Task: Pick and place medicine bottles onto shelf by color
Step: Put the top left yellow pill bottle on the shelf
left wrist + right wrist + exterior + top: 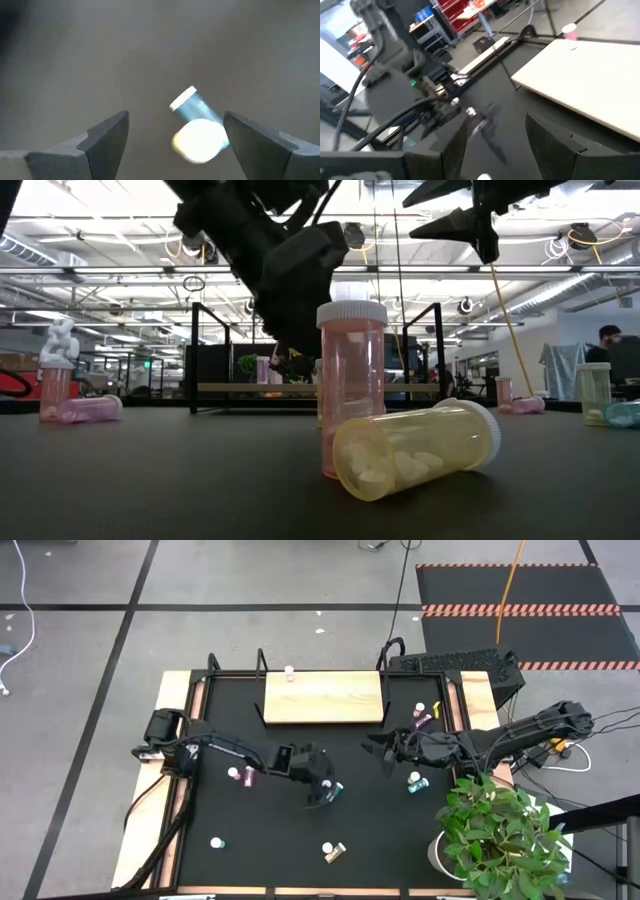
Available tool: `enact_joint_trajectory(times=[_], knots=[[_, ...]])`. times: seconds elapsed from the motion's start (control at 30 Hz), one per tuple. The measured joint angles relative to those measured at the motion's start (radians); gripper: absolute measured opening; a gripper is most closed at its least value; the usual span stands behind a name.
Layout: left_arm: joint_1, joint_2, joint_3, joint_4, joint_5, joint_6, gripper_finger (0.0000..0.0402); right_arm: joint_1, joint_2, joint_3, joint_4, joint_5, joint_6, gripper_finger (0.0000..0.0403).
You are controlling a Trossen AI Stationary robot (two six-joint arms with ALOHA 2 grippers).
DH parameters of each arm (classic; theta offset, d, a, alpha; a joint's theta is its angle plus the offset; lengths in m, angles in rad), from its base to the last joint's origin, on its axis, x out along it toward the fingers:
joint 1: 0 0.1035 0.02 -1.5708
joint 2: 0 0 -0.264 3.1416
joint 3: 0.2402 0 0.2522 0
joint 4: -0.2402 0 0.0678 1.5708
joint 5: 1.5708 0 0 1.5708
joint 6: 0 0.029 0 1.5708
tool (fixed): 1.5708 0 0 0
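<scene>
My left gripper (176, 117) is open and hangs over the middle of the black table (270, 830), slanting down. Between its fingers lies a teal bottle (196, 106) on its side, white cap up-left in the picture. A second white cap with a yellow edge (200, 141) shows just in front of it, close to one finger (250, 137). In the high view they are a white cap and a teal bottle (336, 790) beside the gripper (322, 786). My right gripper (382, 747) is open and held high, right of the wooden shelf (322, 697). A pink bottle (290, 672) stands on the shelf's far edge.
Pink bottles (240, 776) lie left of my left gripper. More bottles sit at the far right (422, 718), under my right arm (413, 781) and near the front (216, 842). An upright pink bottle (352, 390) and a lying yellow one (420, 448) stand front centre. A potted plant (495, 835) fills the near right corner.
</scene>
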Motion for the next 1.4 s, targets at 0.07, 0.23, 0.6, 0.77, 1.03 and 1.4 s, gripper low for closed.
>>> enact_joint_trajectory(times=[0.07, 0.23, 0.6, 0.77, 1.03, 1.4], knots=[[0.002, -0.001, 0.008, -0.020, 0.003, 0.043, 0.0326, 0.000, 0.000, 0.000, -0.010, -0.001, 0.000, 0.0194], [-0.001, -0.003, 0.008, -0.029, 0.058, 0.118, 0.0305, 0.000, 0.000, 0.000, -0.017, -0.009, 0.000, 0.0194], [-0.001, 0.002, 0.008, -0.030, 0.136, 0.154, 0.0264, 0.000, 0.000, 0.000, -0.017, -0.025, -0.020, 0.0194], [-0.004, 0.006, 0.006, -0.064, 0.151, 0.212, 0.0247, 0.000, 0.000, 0.000, -0.024, -0.025, -0.022, 0.0194], [-0.001, 0.006, -0.010, -0.061, 0.151, 0.235, 0.0215, 0.000, 0.000, 0.000, -0.026, -0.027, -0.023, 0.0194], [0.000, 0.006, -0.050, -0.041, 0.132, 0.205, 0.0200, 0.000, 0.000, 0.000, -0.035, -0.054, -0.023, 0.0194]])
